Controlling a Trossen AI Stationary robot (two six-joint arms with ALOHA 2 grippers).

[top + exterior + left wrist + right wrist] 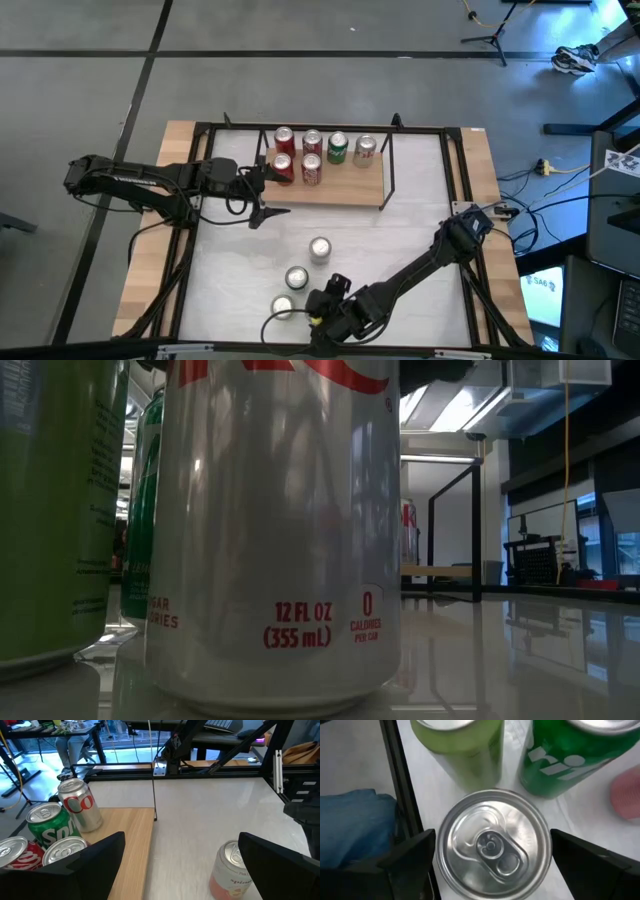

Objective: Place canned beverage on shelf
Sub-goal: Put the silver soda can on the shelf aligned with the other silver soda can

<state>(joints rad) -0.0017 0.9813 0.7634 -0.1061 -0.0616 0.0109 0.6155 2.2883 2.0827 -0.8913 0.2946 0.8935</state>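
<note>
Right pincer (490,865) wide open, over silver can (494,845) | left pincer (180,865) open, by shelf (340,186)

Shelf (340,188): occupied by six cans (311,169); front right left bare. Table (420,240) right half crossed by right arm.

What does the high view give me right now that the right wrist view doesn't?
Only the high view shows the shelf carrying six cans, the open left gripper beside its left end, and a fourth loose can on the table nearest the shelf.

Only the right wrist view shows that the right gripper is open and straddling a silver can from above, with a light green can and a dark green can just beyond.

Both show loose cans on the white table.
</note>
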